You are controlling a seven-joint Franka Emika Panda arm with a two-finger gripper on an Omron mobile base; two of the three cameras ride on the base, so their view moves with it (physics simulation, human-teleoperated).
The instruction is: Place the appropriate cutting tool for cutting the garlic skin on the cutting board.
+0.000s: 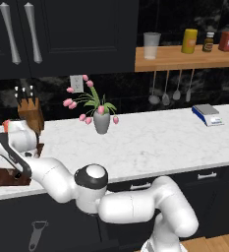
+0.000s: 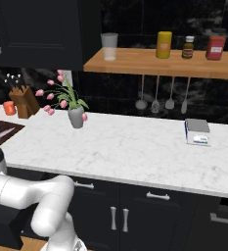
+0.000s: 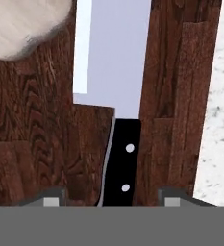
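On the board [image 3: 36, 158], seen from the hand camera, the knife [image 3: 118, 86] lies flat: silver blade running away from the camera, black riveted handle pointing back between the two fingertips. The gripper [image 3: 114, 199] stands wide, one fingertip well to each side of the handle, and neither appears to touch it. The handle's near end runs out of sight at the bottom edge, so contact there cannot be ruled out. The garlic [image 3: 22, 24] sits on the same board at the upper left of that view, near the blade but apart from it. White marble counter [image 3: 219, 120] shows just past the board's right edge.

From the left base view, the arm reaches far to its left, with the hand low over the board [image 1: 0, 176] at the counter's end, in front of the knife block [image 1: 30, 114]. A peeler [image 1: 36, 232] hangs below the counter front, untouched. The vase of tulips [image 1: 100, 120] and the scale [image 1: 208, 115] stand well clear.

Assessment: placement looks done. The correct tool rests on the board beside the garlic, fully supported. What remains, as I judge it, is only to lift the hand straight off without dragging the handle.
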